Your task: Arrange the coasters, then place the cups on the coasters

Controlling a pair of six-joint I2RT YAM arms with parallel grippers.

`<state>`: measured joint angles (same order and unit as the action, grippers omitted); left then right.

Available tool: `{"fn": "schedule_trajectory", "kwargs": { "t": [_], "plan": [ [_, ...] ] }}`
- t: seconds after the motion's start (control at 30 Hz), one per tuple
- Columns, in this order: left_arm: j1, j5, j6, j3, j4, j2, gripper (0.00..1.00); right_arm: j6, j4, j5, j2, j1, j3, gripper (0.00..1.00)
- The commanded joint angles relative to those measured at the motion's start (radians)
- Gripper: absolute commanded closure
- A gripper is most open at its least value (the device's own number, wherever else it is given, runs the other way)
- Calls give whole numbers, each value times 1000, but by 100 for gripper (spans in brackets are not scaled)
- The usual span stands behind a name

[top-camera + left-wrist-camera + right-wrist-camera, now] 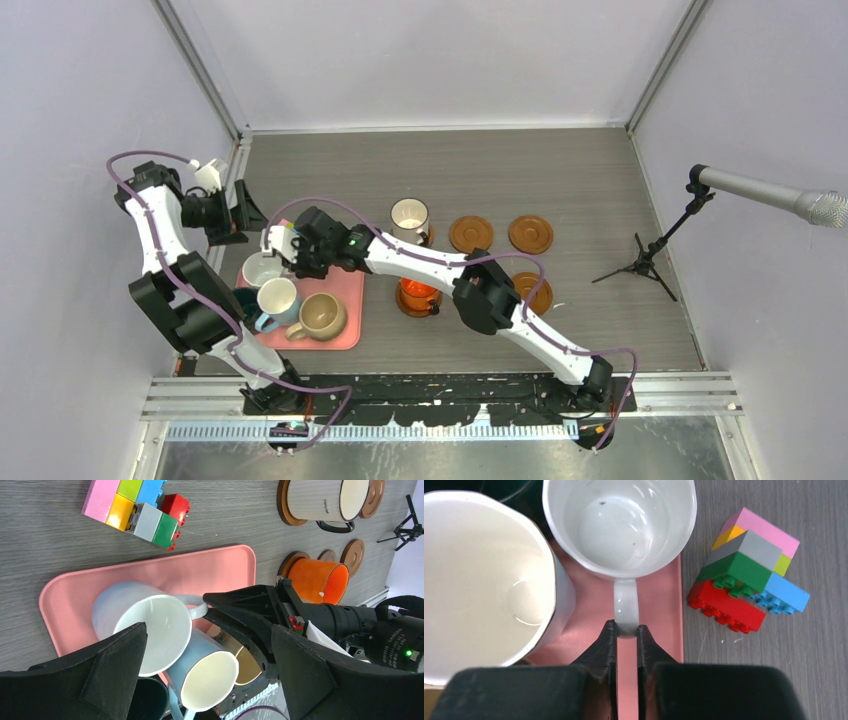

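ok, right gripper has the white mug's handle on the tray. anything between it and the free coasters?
Yes: the far white mug and the orange mug, both already on coasters, stand between the pink tray and the empty coasters. The light blue mug sits right beside the held mug. Carried above them, nothing visible blocks.

Count recorded: six mugs [410,216]; five coasters [470,233] in view; one pink tray [200,565]; one toy-block cluster [137,512]; one microphone stand [645,262].

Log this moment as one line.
right jaws: shut on white mug handle | left jaws: open, holding nothing | orange mug, cream mug: on coasters
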<state>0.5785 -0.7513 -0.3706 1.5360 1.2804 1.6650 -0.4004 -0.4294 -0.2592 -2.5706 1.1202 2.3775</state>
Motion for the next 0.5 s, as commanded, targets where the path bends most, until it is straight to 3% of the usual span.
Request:
{"fn": "schedule_trajectory", "kwargs": {
  "t": [0.0,0.47],
  "plan": [
    [8,-38,0,0,28,-23,3,-32,3,-19,92,7,-79,96],
    [10,-44,13,-4,31,-37,3,-56,3,3,343,-17,-381,99]
  ]
}}
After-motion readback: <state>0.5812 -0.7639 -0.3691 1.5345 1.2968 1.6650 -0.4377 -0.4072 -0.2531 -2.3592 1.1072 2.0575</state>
